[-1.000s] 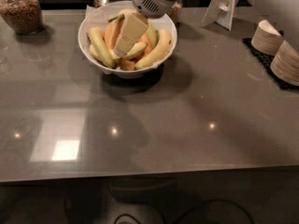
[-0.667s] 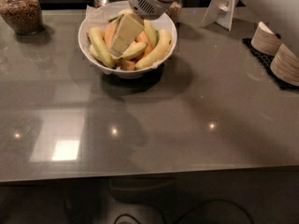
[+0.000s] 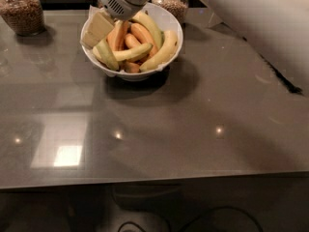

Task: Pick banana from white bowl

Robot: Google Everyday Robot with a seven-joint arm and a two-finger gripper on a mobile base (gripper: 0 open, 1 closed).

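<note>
Hovering over the left rim of the white bowl [image 3: 172, 19], the gripper [image 3: 96, 29] is pictured just above the banana [image 3: 107, 55], which is laid against the bowl's near-left wall, long axis slanted toward the camera. Whether the gripper is open or closed cannot be told.

1 cam. Sits high off the near edge of the grey table [image 3: 193, 129], tilted down and fwd across the top, mid range. White bowl [image 3: 176, 27] lies top-centre. Gripper [image 3: 94, 33] is at the bowl's frame-left rim. Arm [image 3: 241, 13] enters from upper right.
</note>
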